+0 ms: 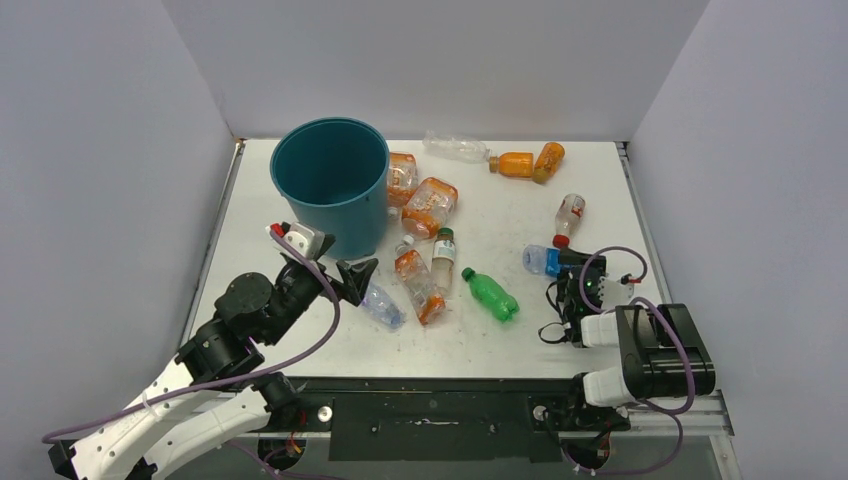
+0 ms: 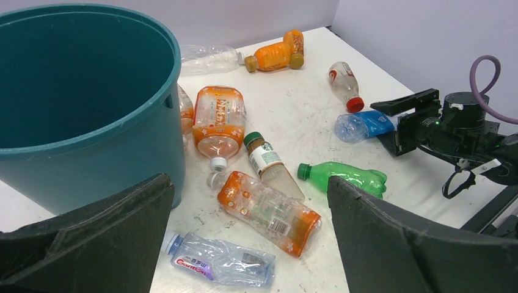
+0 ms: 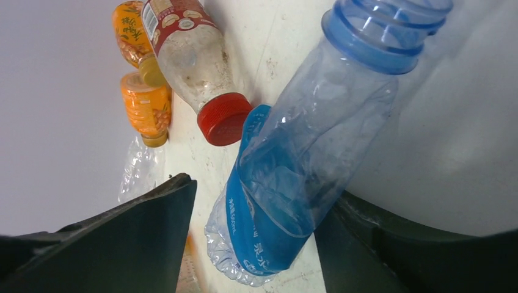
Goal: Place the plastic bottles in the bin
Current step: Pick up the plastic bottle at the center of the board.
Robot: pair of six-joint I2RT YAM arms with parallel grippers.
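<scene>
So the round teal-blue plastic bin [image 1: 330, 185] stands upright at the far left of the white table [image 1: 450, 345], with the plastic bottles [image 1: 430, 205] lying scattered on the tabletop to its right. The left gripper [image 1: 362, 280] hovers just in front of the bin, jaws wide apart, over a crushed clear bottle with a purple label [image 1: 383, 305]. The top view half hides that bottle behind the fingers. The left wrist camera shows it flat on the table between the two black fingers, untouched, next to a clear bottle with an orange label [image 2: 269, 213] and the green bottle [image 2: 345, 177].

Over on the right, the right gripper [image 1: 562, 263] sits low at the table, straddling a clear bottle with a blue label [image 1: 538, 260]. From above it's just a blue blob at the fingertips. The right wrist camera shows the jaws apart with the bottle lying between them and a gap on one side. Whether the other finger touches it, I honestly can't tell. That view also catches a red-capped clear bottle [image 3: 189, 55] just beside it and two solid orange bottles [image 3: 146, 104] further back.
</scene>
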